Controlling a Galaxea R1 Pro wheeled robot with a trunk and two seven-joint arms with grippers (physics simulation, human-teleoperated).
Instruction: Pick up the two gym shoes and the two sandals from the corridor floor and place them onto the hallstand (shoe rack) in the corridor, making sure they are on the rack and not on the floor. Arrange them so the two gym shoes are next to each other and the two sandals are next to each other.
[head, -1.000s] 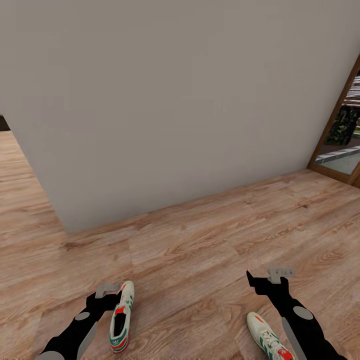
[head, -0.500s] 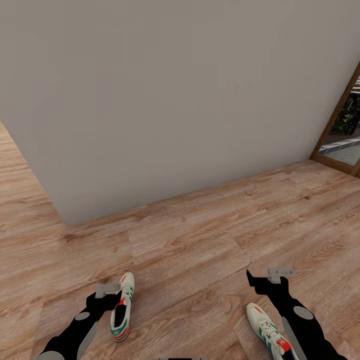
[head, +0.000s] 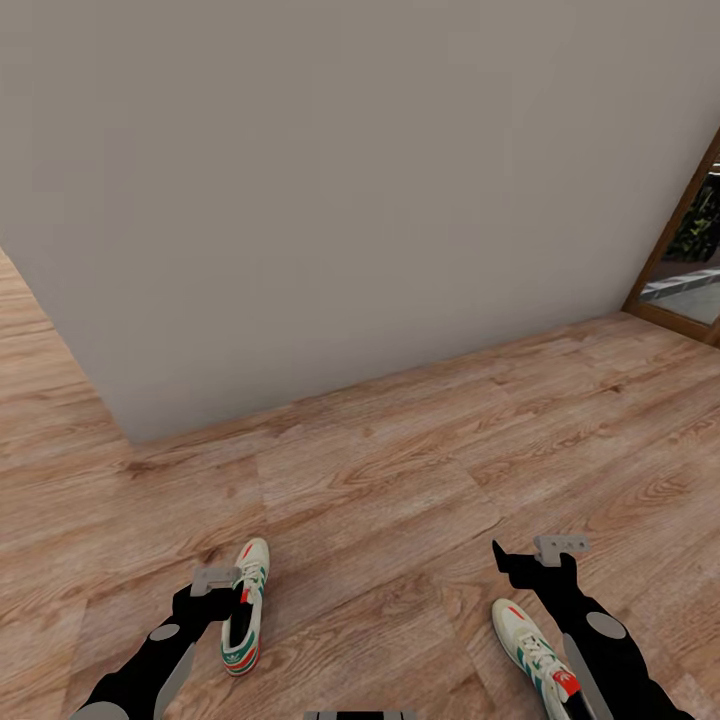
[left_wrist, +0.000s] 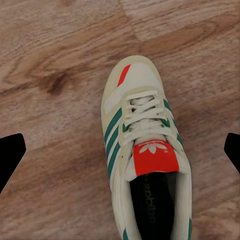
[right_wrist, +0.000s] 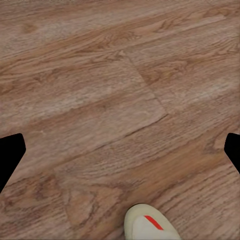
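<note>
Even, flat simulator light
Soft shadowless brightness on the wall and floor; wrist views slightly blurred, no glare.

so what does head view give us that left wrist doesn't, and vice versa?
Head view alone: the grey wall, a wood-framed glass door at far right, the second gym shoe beside the right hand, and both arms. Left wrist alone: close detail of the left-side gym shoe: laces, red tongue patch, green stripes, with the left hand spread wide around it. Shared: that shoe and the wood-plank floor.
</note>
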